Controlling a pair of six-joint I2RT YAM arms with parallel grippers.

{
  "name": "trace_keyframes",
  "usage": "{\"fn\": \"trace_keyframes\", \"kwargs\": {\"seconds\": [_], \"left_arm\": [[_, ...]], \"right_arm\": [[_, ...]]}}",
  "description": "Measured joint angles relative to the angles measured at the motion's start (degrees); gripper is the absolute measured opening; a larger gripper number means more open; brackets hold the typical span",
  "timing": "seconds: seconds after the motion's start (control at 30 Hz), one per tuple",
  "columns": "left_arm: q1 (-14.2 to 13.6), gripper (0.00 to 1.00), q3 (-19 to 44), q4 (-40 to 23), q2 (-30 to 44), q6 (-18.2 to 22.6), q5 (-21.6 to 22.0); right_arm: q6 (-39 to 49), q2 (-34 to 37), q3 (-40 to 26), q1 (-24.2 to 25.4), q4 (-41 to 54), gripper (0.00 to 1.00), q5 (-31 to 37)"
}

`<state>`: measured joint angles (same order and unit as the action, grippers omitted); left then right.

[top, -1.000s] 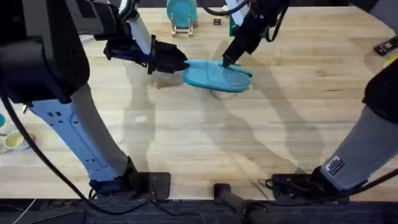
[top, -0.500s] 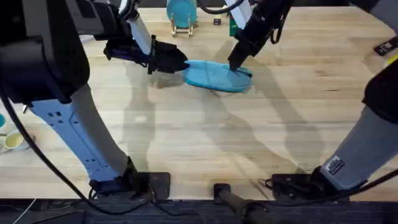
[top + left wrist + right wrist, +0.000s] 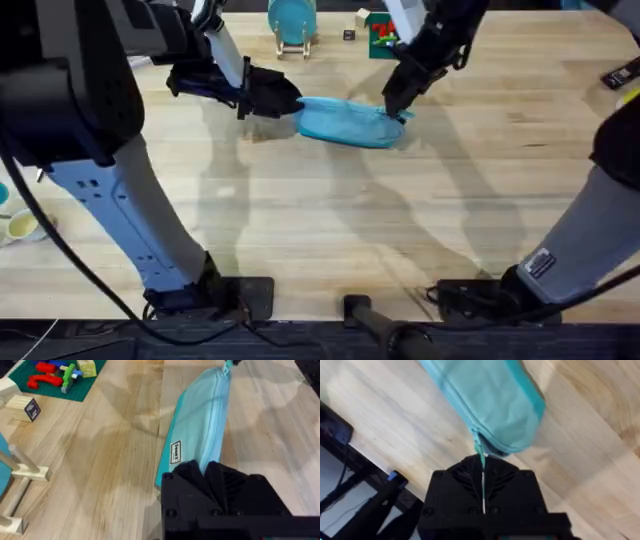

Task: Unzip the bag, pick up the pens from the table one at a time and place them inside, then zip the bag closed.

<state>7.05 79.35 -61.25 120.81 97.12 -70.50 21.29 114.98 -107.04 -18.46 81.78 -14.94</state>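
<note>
Your bag (image 3: 345,122) is a light blue fabric pouch, long and oval, held up at its left end by the left gripper over the desk (image 3: 330,230) near its far edge, roughly midway between the left and right edges. Its long axis runs left to right. From the left wrist you see the zipper (image 3: 216,407) running straight along its top, a small white label (image 3: 176,452) on its side, and the teal pull tab (image 3: 481,456) at its right end.
</note>
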Motion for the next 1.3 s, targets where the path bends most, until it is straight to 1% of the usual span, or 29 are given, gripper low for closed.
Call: {"fn": "trace_keyframes", "kwargs": {"seconds": [0.17,0.23,0.47,0.53,0.83,1.03,1.3], "left_arm": [[0.0,0.041,0.0,0.0,0.0,0.0,0.0],[0.0,0.041,0.0,0.0,0.0,0.0,0.0],[-0.2,0.041,0.0,-0.9,0.0,0.0,0.0],[-0.3,0.041,0.0,-0.9,0.0,0.0,0.0],[-0.3,0.041,0.0,-0.7,0.0,0.0,0.0],[0.0,0.041,0.0,-0.7,0.0,0.0,0.0],[0.0,0.041,0.0,-0.7,0.0,0.0,0.0]], "right_arm": [[-2.3,0.0,0.1,1.5,-1.3,0.035,0.1],[-3.4,0.0,1.4,1.8,-2.6,0.035,0.2],[-6.4,-0.1,13.3,3.8,-7.8,0.036,-0.7],[-6.9,-0.1,15.1,4.8,-8.2,0.036,-1.4],[-7.6,-0.6,16.2,9.7,-7.8,0.035,-2.5],[-7.6,-1.3,16.5,12.6,-8.4,0.035,-1.2],[-7.6,-1.3,16.9,14.2,-10.9,0.035,-2.1]]}}
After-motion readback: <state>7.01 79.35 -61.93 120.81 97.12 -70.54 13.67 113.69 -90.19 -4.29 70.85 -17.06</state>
